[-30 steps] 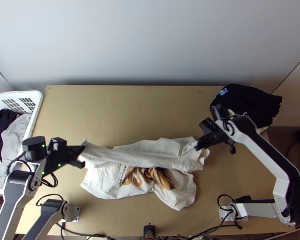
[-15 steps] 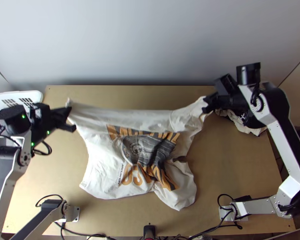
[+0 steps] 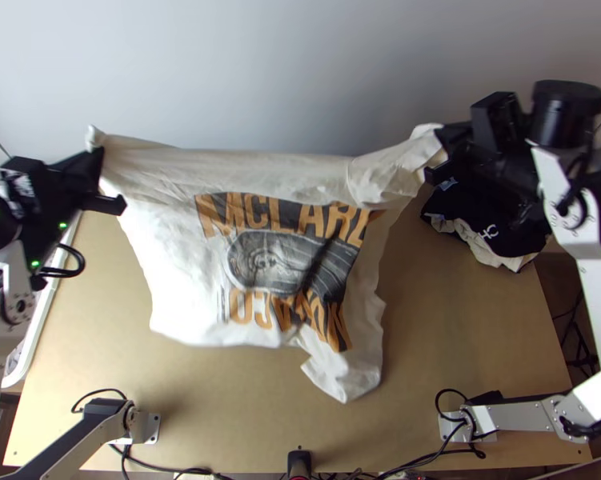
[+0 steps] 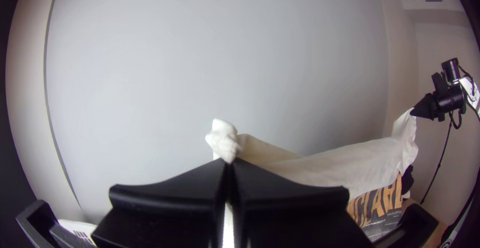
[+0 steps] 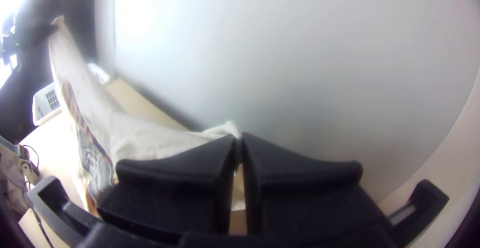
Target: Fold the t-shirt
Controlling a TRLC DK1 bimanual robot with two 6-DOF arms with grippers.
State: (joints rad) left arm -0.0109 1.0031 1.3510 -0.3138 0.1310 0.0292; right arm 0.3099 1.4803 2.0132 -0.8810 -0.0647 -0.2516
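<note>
The white t-shirt (image 3: 172, 264) hangs stretched between both grippers in the top view, its printed side showing and its lower part drooping, slightly bunched at the right. At its upper left corner the left gripper (image 3: 100, 164) is shut on the cloth. My right gripper (image 3: 442, 152) holds the opposite upper corner. In the left wrist view a bit of t-shirt (image 4: 225, 140) pokes out past the closed fingers of the left gripper (image 4: 228, 163). The right wrist view has the t-shirt (image 5: 145, 138) pinched in the right gripper (image 5: 238, 137).
A dark bundle of clothing (image 3: 480, 220) with a pale edge lies at the table's far right. The white basket (image 3: 30, 340) stands along the left edge, partly behind the left arm. Cables (image 3: 212, 472) run along the near edge of the wooden table (image 3: 460, 336).
Both grippers have moved up the top view and apart, drawing the t-shirt with them. It has unfurled so the print shows, and its lower hem has shifted up the picture.
</note>
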